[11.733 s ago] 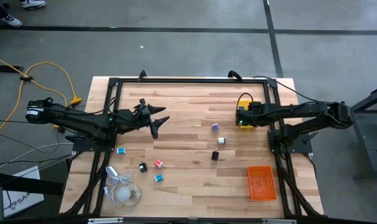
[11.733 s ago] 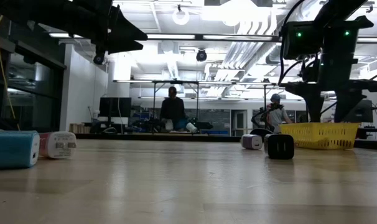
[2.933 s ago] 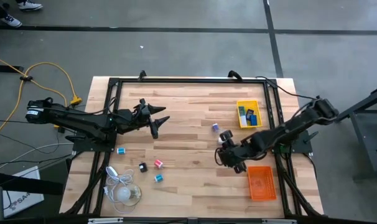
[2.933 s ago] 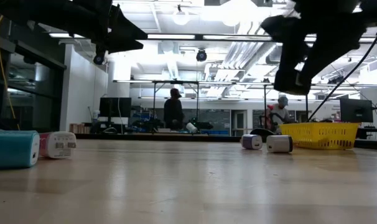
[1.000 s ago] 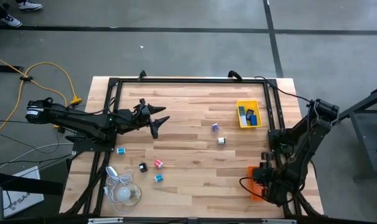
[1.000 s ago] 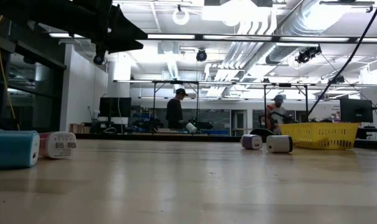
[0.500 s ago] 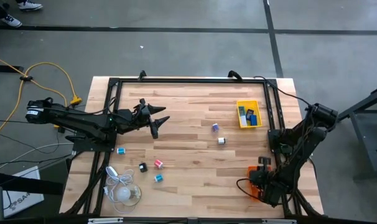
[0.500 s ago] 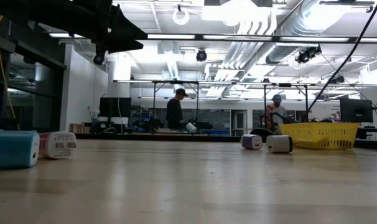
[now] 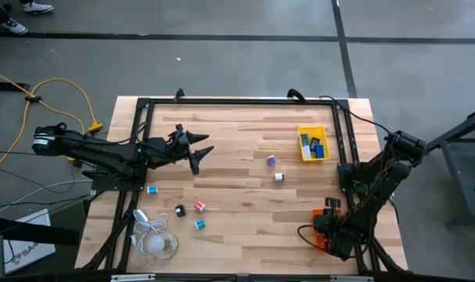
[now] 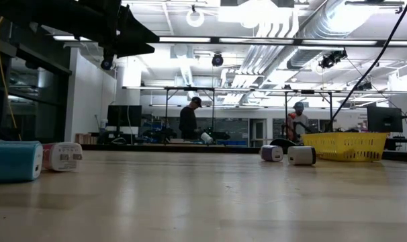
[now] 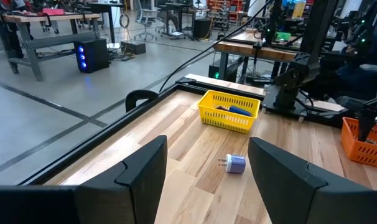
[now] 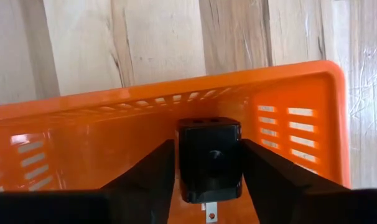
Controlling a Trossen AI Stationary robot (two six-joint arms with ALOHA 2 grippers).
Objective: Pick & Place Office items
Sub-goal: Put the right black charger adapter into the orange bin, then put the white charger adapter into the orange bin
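Top-down view first: the left gripper [image 9: 197, 151] hangs over the upper-left part of the counter [image 9: 237, 219], fingers spread apart, nothing in them. The right arm is folded down at the lower-right corner, with the right gripper [image 9: 329, 222] over the orange tray [image 9: 320, 229]. The yellow tray [image 9: 313, 143] sits near the upper right with a few dark and blue pieces in it. Loose on the wood: a purple piece [image 9: 270, 160] and a white piece [image 9: 279, 177] mid-counter, then a blue piece [image 9: 152, 189], a black piece [image 9: 179, 210], a pink-red piece [image 9: 199, 206] and a teal piece [image 9: 199, 224] toward the lower left. The white bulb thing with its coiled cord [image 9: 154, 239] is in the lower-left corner.

Table-level view: a teal block [image 10: 14, 160] and a pink-red one [image 10: 62, 156] sit side by side at the left, a purple piece [image 10: 271, 153] and a white piece [image 10: 301, 155] stand just in front of the yellow basket. Two people are far back in the room.

Left wrist view: both fingers wide apart, framing the purple plug [image 11: 234, 163] lying on the wood, yellow tray behind it, orange one off to the side.

Right wrist view: a black charger block [image 12: 209, 160] sits between the two fingers [image 12: 152, 177], inside the orange tray. I honestly can't tell whether the fingers are pinching it or have let go.
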